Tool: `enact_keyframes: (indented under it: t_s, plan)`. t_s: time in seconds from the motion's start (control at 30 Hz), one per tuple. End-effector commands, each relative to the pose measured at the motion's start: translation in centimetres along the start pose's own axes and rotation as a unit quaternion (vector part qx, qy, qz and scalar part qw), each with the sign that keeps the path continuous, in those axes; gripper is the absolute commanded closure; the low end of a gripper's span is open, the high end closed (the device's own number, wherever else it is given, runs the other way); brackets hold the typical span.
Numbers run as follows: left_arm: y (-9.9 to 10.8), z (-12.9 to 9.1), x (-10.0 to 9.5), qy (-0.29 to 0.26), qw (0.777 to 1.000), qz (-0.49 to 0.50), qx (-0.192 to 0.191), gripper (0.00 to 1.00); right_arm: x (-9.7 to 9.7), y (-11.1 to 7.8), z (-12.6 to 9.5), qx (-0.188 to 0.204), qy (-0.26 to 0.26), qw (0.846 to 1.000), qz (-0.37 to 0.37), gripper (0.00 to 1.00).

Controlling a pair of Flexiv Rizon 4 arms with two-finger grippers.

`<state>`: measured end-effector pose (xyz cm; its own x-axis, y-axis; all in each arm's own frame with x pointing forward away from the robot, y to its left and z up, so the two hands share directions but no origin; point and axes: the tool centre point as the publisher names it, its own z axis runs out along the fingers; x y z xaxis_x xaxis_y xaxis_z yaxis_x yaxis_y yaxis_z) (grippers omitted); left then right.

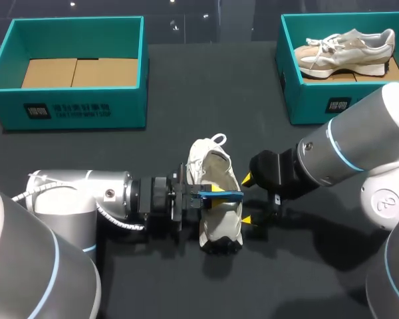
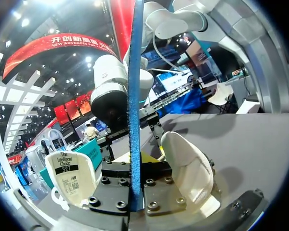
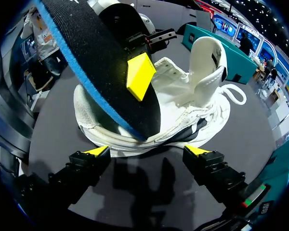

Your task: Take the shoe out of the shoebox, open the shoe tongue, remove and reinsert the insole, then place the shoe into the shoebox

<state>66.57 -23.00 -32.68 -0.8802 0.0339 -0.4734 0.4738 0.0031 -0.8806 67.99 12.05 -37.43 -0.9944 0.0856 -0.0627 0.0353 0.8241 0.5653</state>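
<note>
A white shoe (image 1: 215, 174) stands on the dark table, its tongue (image 3: 208, 57) folded up and open. My left gripper (image 1: 217, 195) comes in from the left and is shut on a blue-edged insole (image 1: 221, 195), held on edge over the shoe's heel opening. In the left wrist view the insole (image 2: 134, 96) runs straight up between the fingers, with the shoe (image 2: 190, 173) beside it. My right gripper (image 1: 247, 199) is open at the shoe's right side. In its own view the right gripper (image 3: 148, 151) sits just short of the shoe (image 3: 183, 110), under the insole (image 3: 96, 62).
An empty teal shoebox (image 1: 73, 106) with a cardboard floor stands at the back left. At the back right, another teal box (image 1: 306, 100) holds a second shoe (image 1: 346, 50).
</note>
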Motion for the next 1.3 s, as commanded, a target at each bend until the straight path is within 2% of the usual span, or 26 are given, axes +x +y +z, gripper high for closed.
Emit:
enact_keyframes:
  t_s: [0.03, 0.7, 1.3]
  plan:
    - [0.6, 0.3, 0.0, 0.000, 1.000, -0.001, -0.004, 1.00, 0.1, -0.1, 0.0, -0.001, 0.000, 1.000, 0.000, 0.00]
    - [2.6, 0.1, -0.1, -0.002, 1.000, -0.001, -0.010, 1.00, 0.1, -0.1, 0.0, -0.001, 0.000, 1.000, 0.000, 0.00]
    - [2.1, -0.1, -0.6, -0.005, 1.000, 0.001, -0.009, 1.00, 0.1, -0.1, 0.0, -0.001, 0.000, 1.000, 0.000, 0.00]
